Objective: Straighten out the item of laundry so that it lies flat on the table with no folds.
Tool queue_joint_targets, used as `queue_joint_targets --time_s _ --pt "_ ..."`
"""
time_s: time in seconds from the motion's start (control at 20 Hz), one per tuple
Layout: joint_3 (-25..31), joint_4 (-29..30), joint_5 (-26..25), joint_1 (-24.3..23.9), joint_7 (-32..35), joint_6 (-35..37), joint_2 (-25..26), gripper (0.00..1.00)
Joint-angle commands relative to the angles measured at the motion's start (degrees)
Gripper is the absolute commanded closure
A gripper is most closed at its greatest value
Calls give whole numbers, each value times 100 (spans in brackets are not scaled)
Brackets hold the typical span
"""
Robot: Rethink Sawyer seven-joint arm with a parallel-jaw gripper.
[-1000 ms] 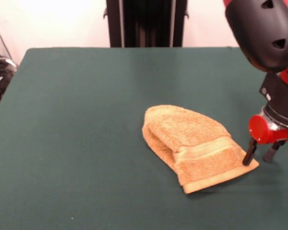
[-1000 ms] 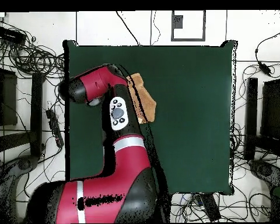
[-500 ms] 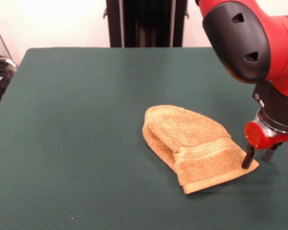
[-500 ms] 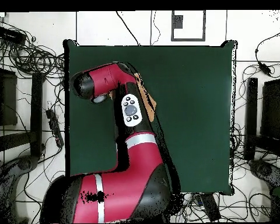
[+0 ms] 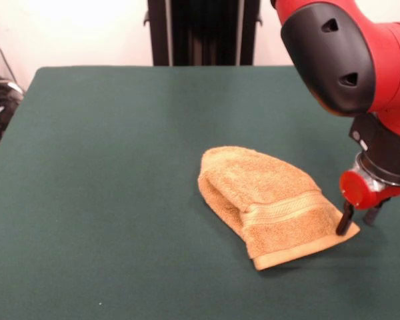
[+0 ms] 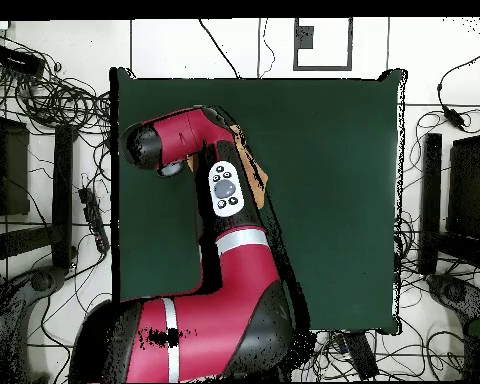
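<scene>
The orange-tan towel [image 5: 267, 200] lies folded over on itself on the green table [image 5: 107, 173], right of the middle in the front view, with a woven band stripe near its front edge. My gripper [image 5: 359, 223] is open at the towel's right front corner. Its left finger [image 5: 347, 221] touches that corner and the other finger stands on the table just to the right. In the overhead view the arm covers most of the towel [image 6: 252, 172], and the gripper is hidden under the arm.
The arm's big red and black elbow [image 5: 340, 47] hangs over the table's right side in the front view. Cables and equipment [image 6: 44, 110] lie on the floor around the table [image 6: 324, 200]. The table's right edge is well away from the gripper.
The arm's elbow has swung leftward in the front view, mostly in the first half second. The gripper has stayed at the towel's right front corner. The towel has not moved.
</scene>
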Motion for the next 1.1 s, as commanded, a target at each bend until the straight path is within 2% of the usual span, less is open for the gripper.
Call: queue_joint_targets --time_s 0.05,0.4,0.45,0.9,1.05,1.1 --pt "-136 187 -703 -181 -1972 1268 975 0" --pt "-129 122 -675 -181 -1978 1440 1004 0" --pt "-127 114 -675 -182 -1981 1449 1007 100" --pt "-50 -13 -678 -180 -2030 1493 1066 100" --pt "-69 78 -660 -184 -1890 1378 1012 100" --pt "-22 334 -609 -261 -1824 1055 875 100"
